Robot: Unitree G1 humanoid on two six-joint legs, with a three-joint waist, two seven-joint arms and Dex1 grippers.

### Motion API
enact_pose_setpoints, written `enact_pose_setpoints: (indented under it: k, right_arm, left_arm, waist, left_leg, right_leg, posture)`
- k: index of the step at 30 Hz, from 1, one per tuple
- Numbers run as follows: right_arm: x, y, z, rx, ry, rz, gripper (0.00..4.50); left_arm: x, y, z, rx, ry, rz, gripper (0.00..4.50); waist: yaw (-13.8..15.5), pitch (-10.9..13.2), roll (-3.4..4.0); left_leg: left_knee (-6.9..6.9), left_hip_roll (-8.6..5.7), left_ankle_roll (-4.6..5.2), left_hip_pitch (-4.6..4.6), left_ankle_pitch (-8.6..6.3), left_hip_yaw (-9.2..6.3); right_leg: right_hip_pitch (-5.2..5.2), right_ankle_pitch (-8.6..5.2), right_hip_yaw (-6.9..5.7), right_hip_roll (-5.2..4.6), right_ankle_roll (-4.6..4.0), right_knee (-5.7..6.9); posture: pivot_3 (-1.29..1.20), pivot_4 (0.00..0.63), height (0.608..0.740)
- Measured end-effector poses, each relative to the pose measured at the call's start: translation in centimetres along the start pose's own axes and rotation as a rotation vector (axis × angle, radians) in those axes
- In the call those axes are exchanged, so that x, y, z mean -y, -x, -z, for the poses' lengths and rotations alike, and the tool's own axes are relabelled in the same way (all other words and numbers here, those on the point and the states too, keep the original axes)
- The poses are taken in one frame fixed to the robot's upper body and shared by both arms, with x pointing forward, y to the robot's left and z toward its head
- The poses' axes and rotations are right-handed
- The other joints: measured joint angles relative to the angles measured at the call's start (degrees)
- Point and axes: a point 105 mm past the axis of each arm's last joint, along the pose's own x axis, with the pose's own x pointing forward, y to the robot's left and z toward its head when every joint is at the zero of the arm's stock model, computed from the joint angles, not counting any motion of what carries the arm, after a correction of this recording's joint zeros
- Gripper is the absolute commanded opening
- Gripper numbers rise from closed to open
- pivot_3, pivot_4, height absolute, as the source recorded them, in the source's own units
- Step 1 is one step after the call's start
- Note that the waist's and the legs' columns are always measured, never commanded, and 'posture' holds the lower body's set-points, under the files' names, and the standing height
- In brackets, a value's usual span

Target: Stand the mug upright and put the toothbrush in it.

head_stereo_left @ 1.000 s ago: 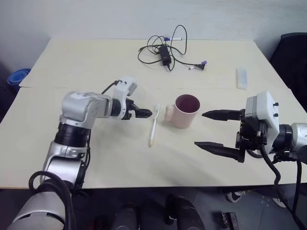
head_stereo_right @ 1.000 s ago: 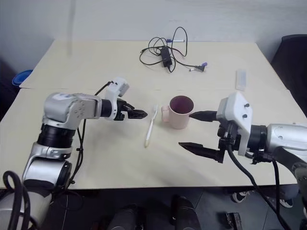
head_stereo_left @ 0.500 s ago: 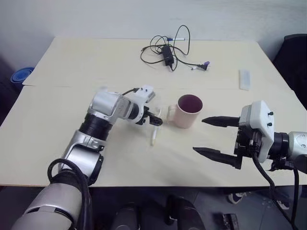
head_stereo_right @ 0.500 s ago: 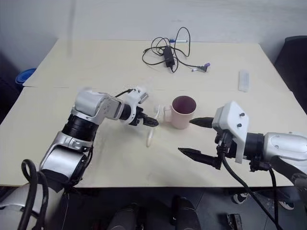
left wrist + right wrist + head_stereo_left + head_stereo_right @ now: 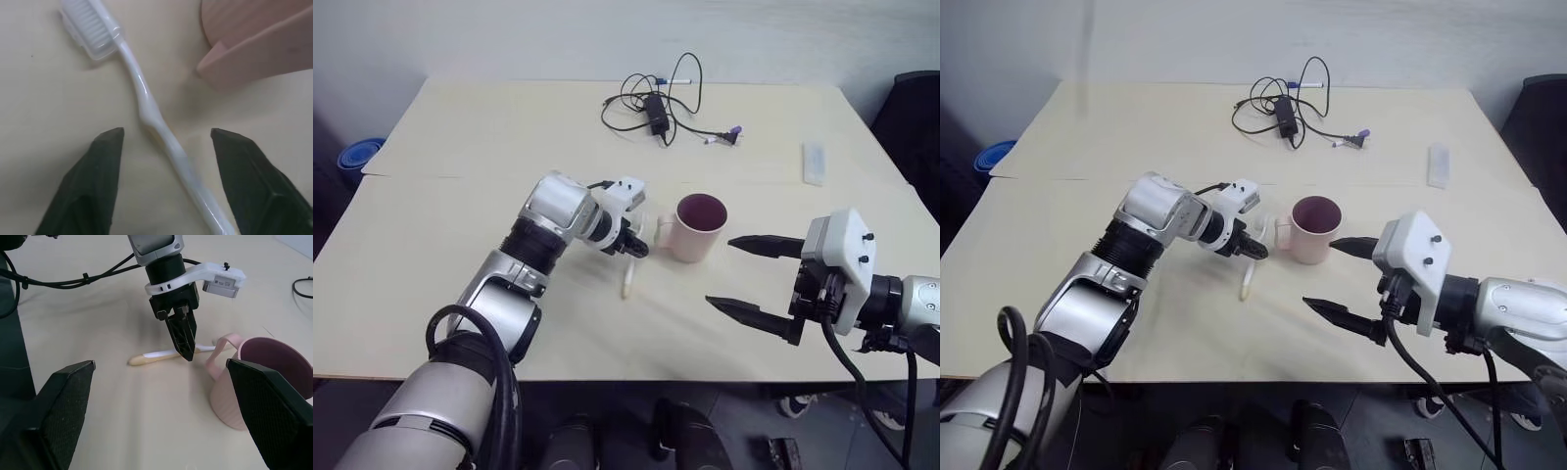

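1. nearest the robot, the right gripper (image 5: 756, 276) hangs over the table (image 5: 460, 147) on the near right of the mug (image 5: 693, 227), its two black fingers spread wide with nothing between them. it has hardly shifted over the last second; it looks to be waiting.
2. the toothbrush (image 5: 146, 105) lies flat on the table just to the left of the mug, bristled head nearest the mug's handle and the yellowish handle end trailing back toward the robot. it has not left the table.
3. the left gripper (image 5: 164, 147) has swung in from further left of the mug and come down over the toothbrush. its fingers, wide a second ago, have drawn partly in and now stand on either side of the slim handle, not yet touching it in the left wrist view.
4. the mug stands upright beside that gripper, maroon mouth up, loop handle toward the toothbrush. the first half of the task looks done already.
5. what remains is to finish the pinch, lift the toothbrush and drop it into the mug; the mug's handle sits close, so a nudge is a risk.
6. beyond the mug, a tangle of black cables (image 5: 656, 103) lies at the far side of the table, untouched.
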Motion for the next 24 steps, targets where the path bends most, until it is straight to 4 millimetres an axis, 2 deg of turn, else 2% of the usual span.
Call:
enact_pose_setpoints:
  k: [4,8,13,21,23,24]
  right_arm:
    - [-0.1,0.0,0.0,0.002,0.003,0.010,4.50]
    - [-0.1,0.0,-0.1,0.010,0.006,0.017,4.50]
    - [0.0,0.0,-0.3,0.021,0.015,0.027,4.50]
    - [0.1,0.3,0.2,0.012,-0.021,0.033,4.50]
    - [0.3,0.7,0.1,0.021,-0.044,0.042,4.50]
    - [0.4,0.9,0.1,0.019,-0.046,0.051,4.50]
  left_arm:
    - [-0.1,-0.4,0.0,-0.011,0.014,0.003,1.06]
    - [0.2,-0.7,-0.1,-0.024,0.023,0.019,1.06]
    - [0.0,-0.9,-0.2,-0.013,0.039,0.031,0.13]
    - [-0.8,-0.8,-0.1,0.013,0.104,0.038,0.13]
    - [-1.5,-0.4,-0.3,0.049,0.112,0.018,0.13]
    - [-2.6,0.0,-0.4,0.078,0.124,-0.017,0.13]
  waist:
    - [0.11,-0.01,-0.02]
    - [0.32,-0.02,-0.02]
    - [0.64,-0.02,-0.03]
    - [0.86,-0.03,-0.05]
    - [0.80,-0.04,-0.06]
    - [0.37,-0.04,-0.06]
  left_leg:
    - [0.00,-0.06,0.08,0.01,0.00,-0.01]
    - [0.00,-0.07,0.09,0.01,0.00,-0.01]
    - [0.01,-0.08,0.12,0.03,0.01,-0.01]
    - [0.02,-0.07,0.15,0.05,0.02,-0.01]
    - [0.02,-0.06,0.14,0.07,0.02,-0.01]
    - [0.01,-0.01,0.13,0.08,0.03,0.00]
  right_leg:
    - [0.02,0.00,0.01,-0.10,0.01,0.01]
    - [0.02,0.00,-0.01,-0.11,0.01,0.01]
    - [0.03,0.01,-0.01,-0.13,0.01,0.04]
    - [0.04,0.01,0.00,-0.15,0.01,0.09]
    - [0.04,0.02,0.01,-0.17,0.00,0.12]
    - [0.03,0.04,0.02,-0.22,-0.03,0.13]
  posture:
    - [0.00,0.150,0.740]
    - [0.00,0.150,0.740]
    - [0.00,0.150,0.740]
    - [0.00,0.150,0.740]
    - [0.00,0.150,0.740]
    - [0.00,0.150,0.740]
